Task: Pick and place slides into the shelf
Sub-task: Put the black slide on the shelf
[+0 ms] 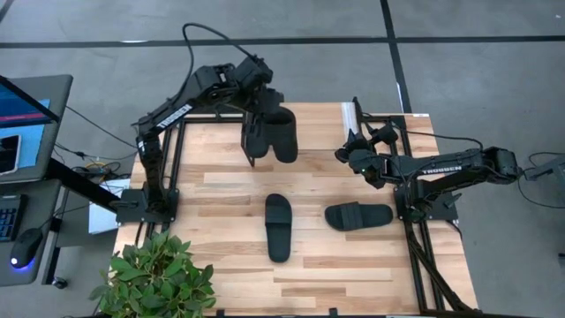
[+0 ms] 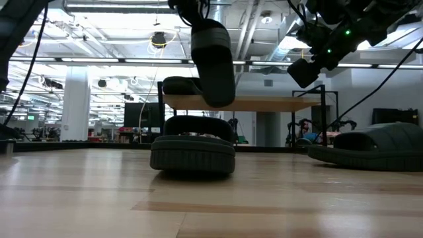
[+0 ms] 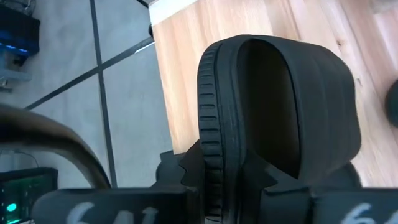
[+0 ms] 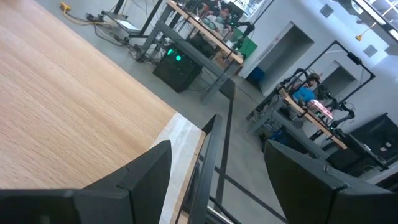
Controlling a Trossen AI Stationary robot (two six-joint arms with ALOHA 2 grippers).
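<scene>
High view gave us the layout: the left gripper (image 1: 256, 132) hung over the far edge of the bench (image 1: 221, 194), clamped on a black slide (image 1: 281, 132), while two more slides lay flat near the bench's middle, one (image 1: 278, 227) pointing toward the near edge and the other (image 1: 358, 215) lying crosswise close to the right edge. From above we could not make out the shelf. Low view showed what the overhead one hid: the shelf (image 2: 244, 103) stood at the far edge with a slide (image 2: 182, 84) already on its light wood top, and the held slide (image 2: 213, 61) dangled nearly upright just in front of it, above the nearer slide (image 2: 193, 153) on the bench. Left wrist view confirmed the grip, the fingers (image 3: 205, 180) closed on the sole's ribbed rim. Right wrist view showed us the right gripper (image 4: 217, 180) spread wide and holding nothing, near the far right corner.
</scene>
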